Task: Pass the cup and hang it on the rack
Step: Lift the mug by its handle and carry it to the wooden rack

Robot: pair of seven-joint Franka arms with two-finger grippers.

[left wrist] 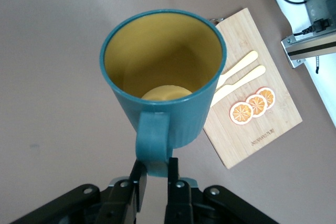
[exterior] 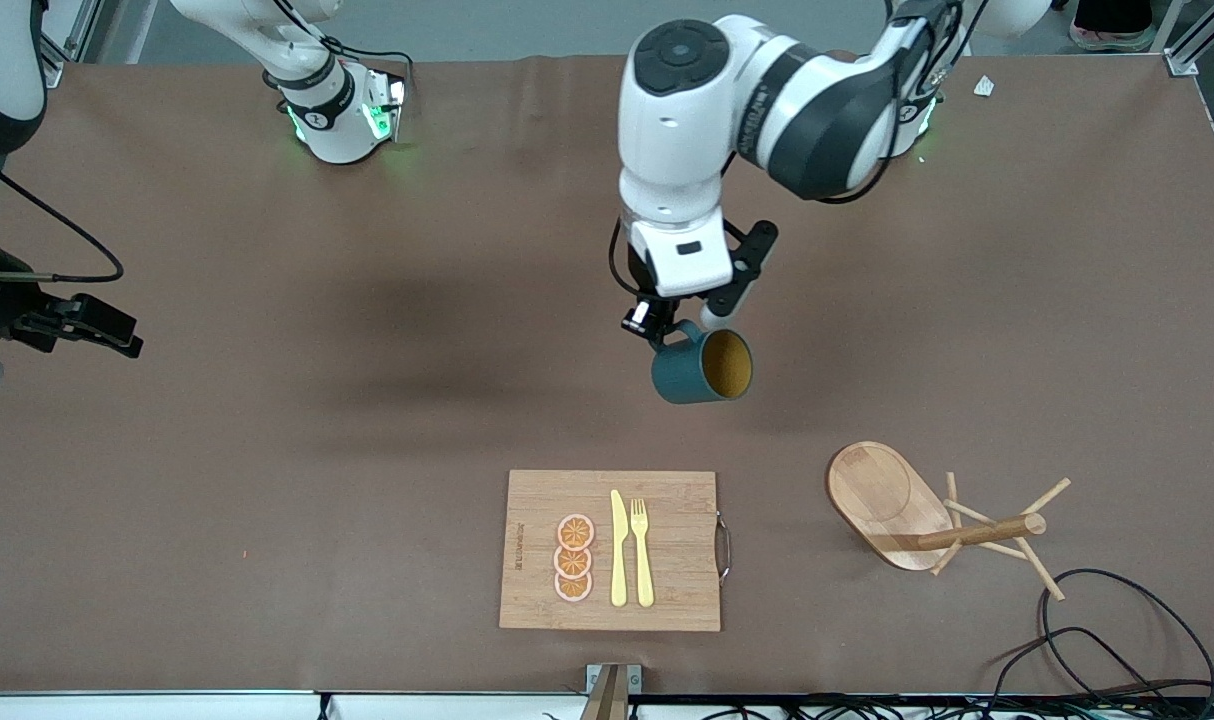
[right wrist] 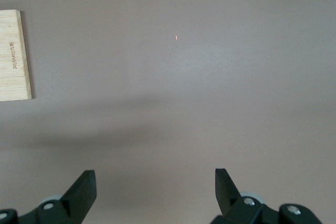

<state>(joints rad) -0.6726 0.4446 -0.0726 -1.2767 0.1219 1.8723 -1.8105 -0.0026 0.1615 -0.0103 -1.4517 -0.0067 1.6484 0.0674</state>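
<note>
While one cup [exterior: 702, 366] hangs in the air over the bare brown table [exterior: 267, 450], the left gripper [exterior: 675, 325] pinches its loop handle [left wrist: 153, 141] between closed fingers [left wrist: 137, 184], so the cup sits just past the fingertips, tipped on its side with its mouth showing. It is a dark teal cylinder, faintly ribbed outside, mustard-yellow inside.

One rack [exterior: 932, 515] stands upright on the table, nearer the front camera than the spot under the left gripper and toward the left arm's end: light wood, a flat oval base lying flat, a thick round post standing up, thin pegs sticking out.

One rectangular bamboo cutting board [exterior: 612, 550] with a metal handle also lies nearer the camera than the spot under the held cup. On it rest three orange slices [exterior: 573, 557] in a row, one yellow knife [exterior: 618, 548] and one yellow fork [exterior: 642, 552], side by side.

At the right arm's end the right gripper [right wrist: 155, 190] waits over bare table, jaws wide apart and holding nothing.
</note>
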